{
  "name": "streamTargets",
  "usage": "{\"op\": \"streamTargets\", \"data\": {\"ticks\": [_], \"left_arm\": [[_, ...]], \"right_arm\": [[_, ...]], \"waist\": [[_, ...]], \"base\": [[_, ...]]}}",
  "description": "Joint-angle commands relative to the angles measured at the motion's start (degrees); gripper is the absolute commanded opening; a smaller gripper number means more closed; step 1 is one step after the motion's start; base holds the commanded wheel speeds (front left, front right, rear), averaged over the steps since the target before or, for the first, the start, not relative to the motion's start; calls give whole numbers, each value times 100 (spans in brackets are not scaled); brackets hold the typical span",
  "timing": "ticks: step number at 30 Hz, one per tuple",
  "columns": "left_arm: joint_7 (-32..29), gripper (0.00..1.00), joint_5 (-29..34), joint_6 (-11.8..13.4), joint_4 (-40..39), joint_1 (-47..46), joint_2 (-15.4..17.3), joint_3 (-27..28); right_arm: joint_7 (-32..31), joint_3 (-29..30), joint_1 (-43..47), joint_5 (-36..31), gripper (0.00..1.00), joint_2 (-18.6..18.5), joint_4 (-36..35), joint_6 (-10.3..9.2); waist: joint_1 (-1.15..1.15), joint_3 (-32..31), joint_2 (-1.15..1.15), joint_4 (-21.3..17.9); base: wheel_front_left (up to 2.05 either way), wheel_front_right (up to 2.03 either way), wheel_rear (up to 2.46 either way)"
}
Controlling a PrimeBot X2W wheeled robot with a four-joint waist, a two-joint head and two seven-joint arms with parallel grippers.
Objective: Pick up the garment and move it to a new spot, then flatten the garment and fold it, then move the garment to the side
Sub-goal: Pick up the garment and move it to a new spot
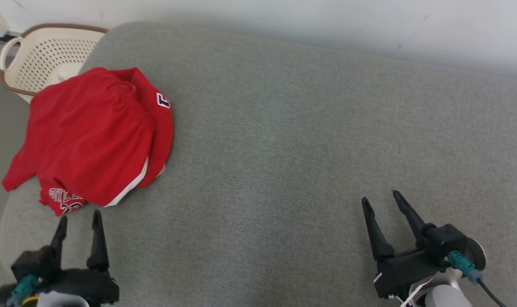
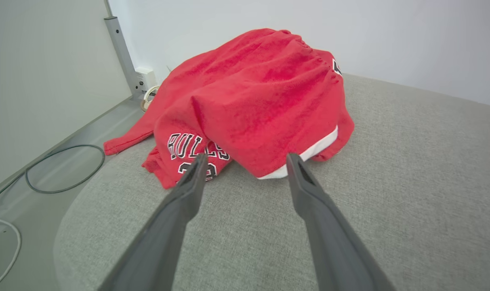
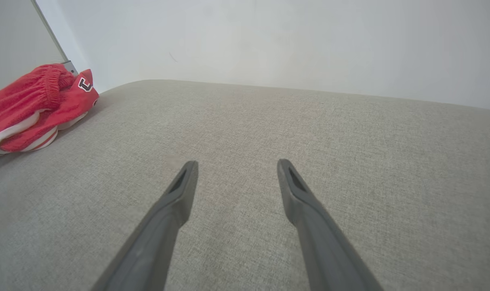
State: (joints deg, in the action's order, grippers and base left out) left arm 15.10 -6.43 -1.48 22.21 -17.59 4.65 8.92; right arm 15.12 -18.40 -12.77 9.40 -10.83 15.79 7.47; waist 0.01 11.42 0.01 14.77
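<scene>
Red garment lies bunched at the left edge of the grey cushion, one flap overhanging – left gripper just short of its hem, right gripper well apart, both w/ fingers apart – a pinch on 1 layer prob drags the rest off the edge

Red garment w/ white trim; grey cushion.

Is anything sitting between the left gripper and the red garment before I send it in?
Nothing visible. The left gripper, jaws open, points at the near hem of the red garment, with just a strip of grey cushion between them. No object shows on the cushion to the garment's right either.
</scene>
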Motion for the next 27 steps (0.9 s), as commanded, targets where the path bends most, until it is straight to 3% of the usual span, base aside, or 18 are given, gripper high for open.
{"op": "streamTargets", "data": {"ticks": [1, 16, 21, 27], "left_arm": [[9, 100, 103, -88, 126, -187, 81, 61], [8, 100, 238, 43, 1212, -1299, 154, 423], [8, 100, 230, -40, 1527, -1540, 242, 455], [-17, 100, 225, -218, 2411, -2173, 602, 407]], "right_arm": [[6, 3, -74, 21, 100, -62, -26, 4], [6, 212, 56, 50, 100, -480, -177, 4], [6, 222, 22, 44, 100, -483, -200, 4], [6, 195, -70, 90, 100, -473, -168, 4]], "waist": [[-1, 216, -1, -170], [-1, 482, -1, -184], [-1, 581, -1, -209], [-1, 809, -1, -289]], "base": [[0, 0, 0], [0, 0, 0], [0, 0, 0], [0, 0, 0]]}}
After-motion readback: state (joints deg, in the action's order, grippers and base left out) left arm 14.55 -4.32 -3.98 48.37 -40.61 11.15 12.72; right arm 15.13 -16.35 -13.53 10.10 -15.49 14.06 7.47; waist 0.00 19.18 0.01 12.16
